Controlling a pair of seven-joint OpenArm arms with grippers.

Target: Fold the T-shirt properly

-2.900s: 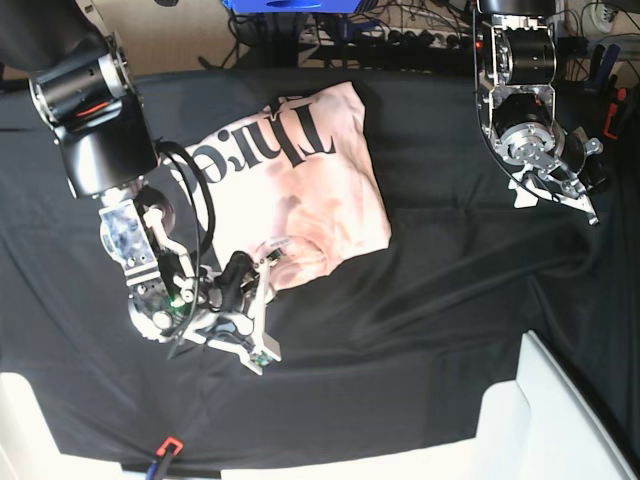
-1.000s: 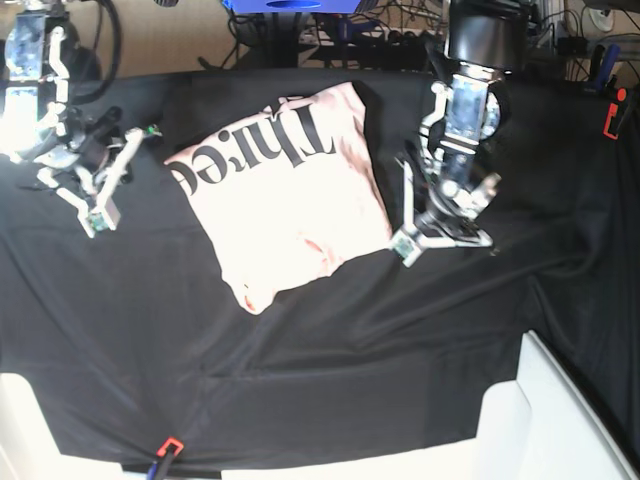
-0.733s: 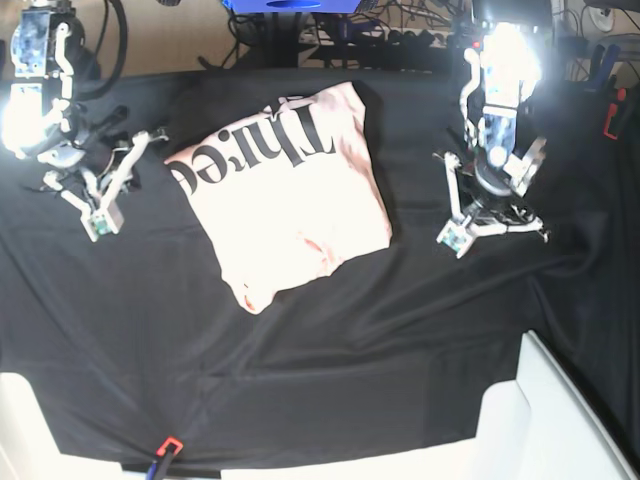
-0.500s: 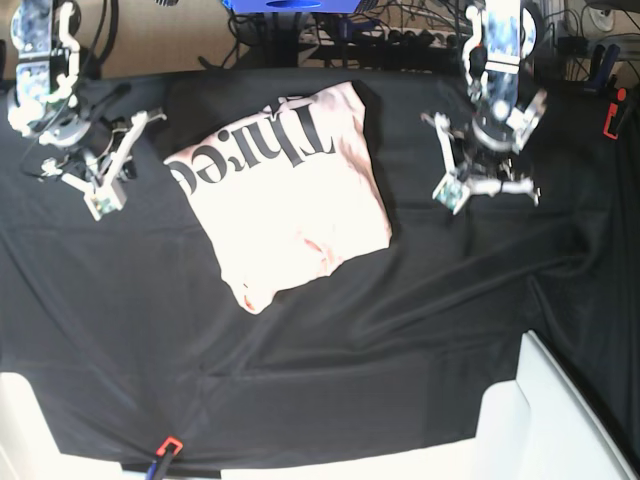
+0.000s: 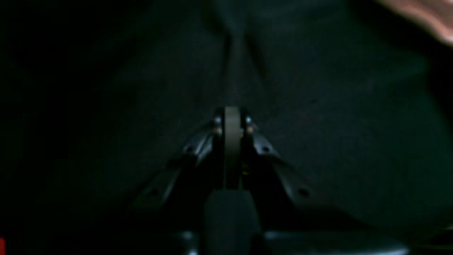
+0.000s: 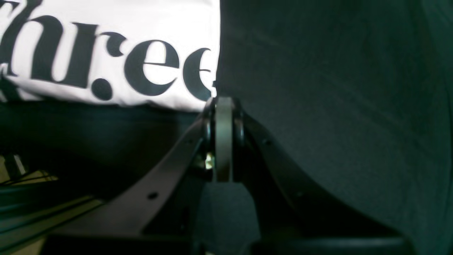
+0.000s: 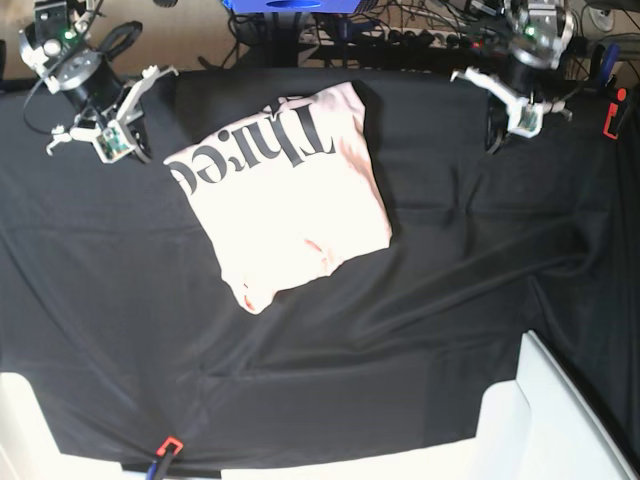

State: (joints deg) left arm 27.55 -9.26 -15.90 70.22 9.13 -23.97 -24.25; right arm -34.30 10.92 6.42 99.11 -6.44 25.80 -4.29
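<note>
Lying folded into a tilted rectangle, the T-shirt (image 7: pixel 285 195) rests on the black cloth (image 7: pixel 420 330) that covers the worktop, its black lettering facing up. The right gripper (image 7: pixel 135 130) hangs just beside the shirt's lettered corner, its jaws pressed together and holding nothing. The left gripper (image 7: pixel 495 130) is well apart from the shirt's other side, jaws also closed and empty.
</note>
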